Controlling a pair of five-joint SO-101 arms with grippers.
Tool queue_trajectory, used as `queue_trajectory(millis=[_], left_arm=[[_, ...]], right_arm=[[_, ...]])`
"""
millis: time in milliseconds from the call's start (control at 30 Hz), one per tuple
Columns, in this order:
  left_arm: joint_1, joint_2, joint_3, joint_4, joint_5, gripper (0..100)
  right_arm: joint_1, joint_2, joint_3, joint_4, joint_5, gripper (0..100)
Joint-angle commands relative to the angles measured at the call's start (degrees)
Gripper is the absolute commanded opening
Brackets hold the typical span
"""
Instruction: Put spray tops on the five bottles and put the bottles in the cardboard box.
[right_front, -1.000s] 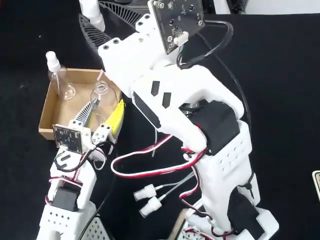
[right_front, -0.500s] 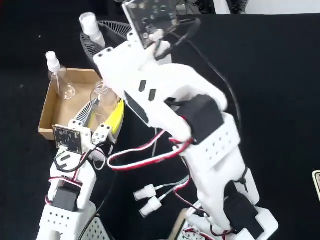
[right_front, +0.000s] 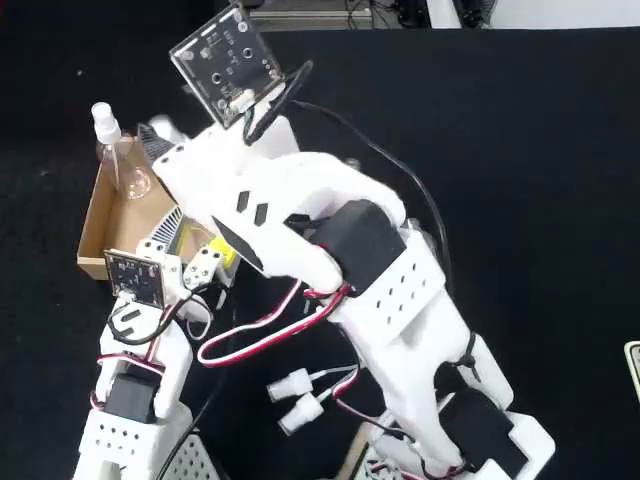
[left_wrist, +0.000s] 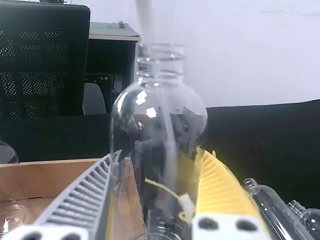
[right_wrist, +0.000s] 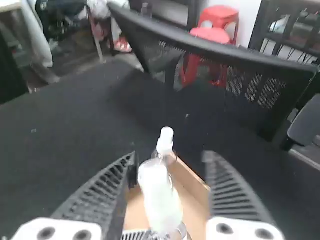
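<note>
A clear open-necked bottle (left_wrist: 159, 125) stands upright at the cardboard box's (left_wrist: 45, 177) edge, and my left gripper (left_wrist: 157, 156) is shut on it between a grey and a yellow finger. My right gripper (right_wrist: 168, 165) is opening around a white spray top (right_wrist: 157, 197), directly above that bottle. The top's thin tube (left_wrist: 171, 150) runs down through the neck into the bottle. In the high view the right gripper (right_front: 160, 142) hangs over the box (right_front: 105, 225), and its arm covers a small part of the left gripper (right_front: 195, 238). A bottle with a spray top (right_front: 110, 140) stands in the box's far corner.
Two loose spray tops (right_front: 295, 395) lie on the black table near the right arm's base. Two more open clear bottles (left_wrist: 272, 202) lie on the table beside the box. A black mesh chair back (right_wrist: 215, 65) stands beyond the table.
My right arm has moved down with the spray top to above the held bottle. The left arm has stayed still.
</note>
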Motion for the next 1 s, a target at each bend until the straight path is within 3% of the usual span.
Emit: queue_trajectory(millis=[0,167,433,533,633,800,967], left_arm=[[0.48,-0.35,-1.01,-1.32,0.44,3],[0.4,-0.35,-0.04,-1.41,0.44,3],[-0.04,-0.35,0.04,-1.32,0.44,3],[-0.13,-0.35,1.01,-1.32,0.44,3],[-0.92,-0.35,1.71,-1.41,0.0,3],[-13.93,-0.35,-0.84,-1.32,0.44,3],[-33.01,-0.35,-2.07,-1.32,0.44,3]], right_arm=[[0.44,-4.0,-4.18,2.81,0.44,23.4],[6.51,-10.15,-6.9,9.67,2.46,16.3],[35.69,-18.07,-1.89,32.26,11.08,2.4],[42.02,-19.03,7.08,31.82,10.02,2.5],[42.46,-20.62,17.71,25.76,8.88,2.5],[42.46,-26.51,33.45,13.27,9.32,2.5],[42.46,-34.77,49.71,5.01,9.32,2.5]])
